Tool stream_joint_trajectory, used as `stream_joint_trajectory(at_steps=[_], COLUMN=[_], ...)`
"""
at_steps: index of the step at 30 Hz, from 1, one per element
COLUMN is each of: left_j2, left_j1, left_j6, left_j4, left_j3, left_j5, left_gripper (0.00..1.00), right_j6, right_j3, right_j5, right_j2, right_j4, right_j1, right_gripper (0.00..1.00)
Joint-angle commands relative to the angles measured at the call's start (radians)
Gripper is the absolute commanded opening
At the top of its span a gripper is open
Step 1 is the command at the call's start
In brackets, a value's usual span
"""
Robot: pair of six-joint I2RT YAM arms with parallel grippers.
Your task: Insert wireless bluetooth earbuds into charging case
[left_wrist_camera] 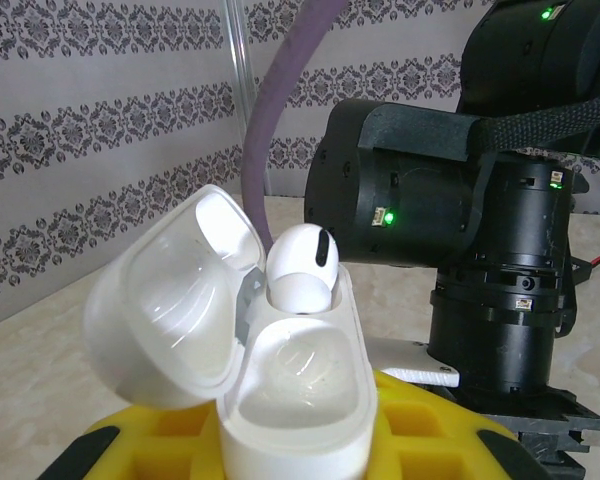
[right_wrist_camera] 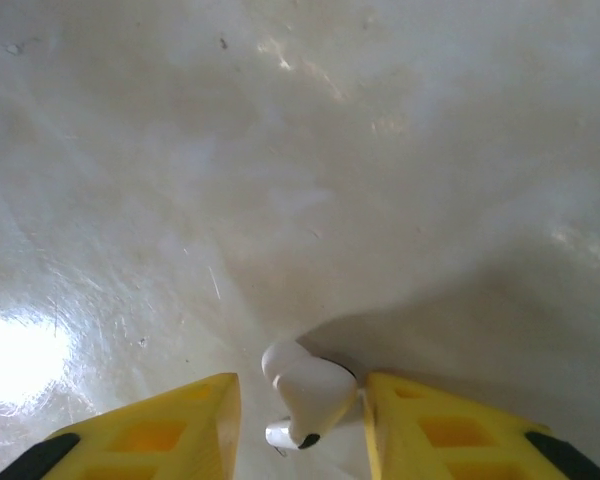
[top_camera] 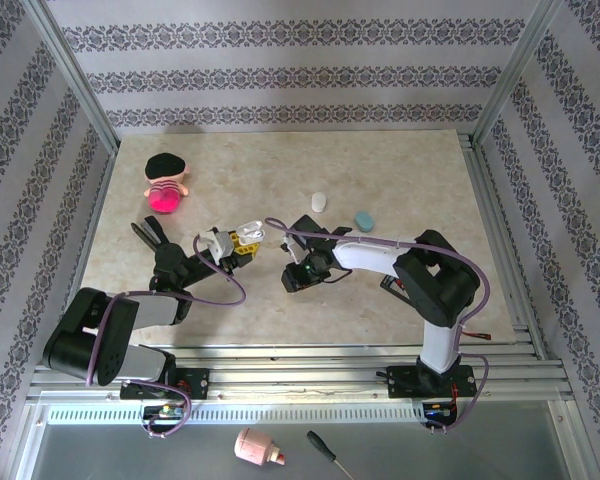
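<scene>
Beige marble-look tabletop (right_wrist_camera: 280,150). Left gripper (left_wrist_camera: 295,450) fingers clenched on open white pebble-shaped plastic charging case (left_wrist_camera: 300,390): one white plastic earbud (left_wrist_camera: 302,265) seated in far socket, near socket empty. Right of the case, second white earbud (right_wrist_camera: 315,395) lies on tabletop between right gripper (right_wrist_camera: 302,420) parted yellow fingers (right_wrist_camera: 150,430), ungripped.

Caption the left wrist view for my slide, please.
Left end effector holds an open, rounded white plastic charging case, small white plastic earbud in one socket, the other empty.
</scene>
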State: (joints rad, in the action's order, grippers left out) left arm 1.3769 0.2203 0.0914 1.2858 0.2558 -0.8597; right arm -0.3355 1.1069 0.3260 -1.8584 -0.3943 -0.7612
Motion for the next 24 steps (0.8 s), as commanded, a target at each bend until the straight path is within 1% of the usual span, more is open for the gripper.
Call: stream_joint_trajectory(at_steps=[1, 10, 13, 16, 18, 20, 21, 24], left_j2=[-0.02, -0.039, -0.045, -0.042, -0.042, -0.04, -0.039, -0.04], left_j1=[-0.01, -0.01, -0.01, -0.009, -0.01, -0.01, -0.01, -0.01], left_j6=[0.016, 0.019, 0.026, 0.024, 0.024, 0.021, 0.02, 0.019], left_j4=[-0.002, -0.022, -0.035, -0.033, -0.031, -0.032, -0.031, -0.03], left_j3=[-0.002, -0.004, -0.003, -0.001, 0.0, 0.002, 0.002, 0.003], left_j5=[-0.017, -0.016, -0.016, -0.018, -0.019, -0.02, -0.02, -0.02], left_gripper=[0.0, 0.0, 0.0, 0.0, 0.0, 0.0, 0.0, 0.0], right_j6=[0.001, 0.016, 0.032, 0.027, 0.014, -0.002, -0.009, -0.011], right_j3=[-0.021, -0.019, -0.041, -0.062, -0.079, -0.097, -0.1, -0.105], right_j5=[-0.031, -0.032, -0.008, 0.052, 0.109, 0.186, 0.201, 0.158], right_j2=[0.021, 0.032, 0.047, 0.054, 0.061, 0.066, 0.067, 0.073], right_j4=[-0.046, -0.051, -0.033, -0.012, 0.019, 0.052, 0.057, 0.03], right_j1=[0.002, 0.014, 0.033, 0.062, 0.084, 0.106, 0.114, 0.128], right_gripper=[0.33, 0.2, 0.19, 0.14, 0.14, 0.16, 0.17, 0.19])
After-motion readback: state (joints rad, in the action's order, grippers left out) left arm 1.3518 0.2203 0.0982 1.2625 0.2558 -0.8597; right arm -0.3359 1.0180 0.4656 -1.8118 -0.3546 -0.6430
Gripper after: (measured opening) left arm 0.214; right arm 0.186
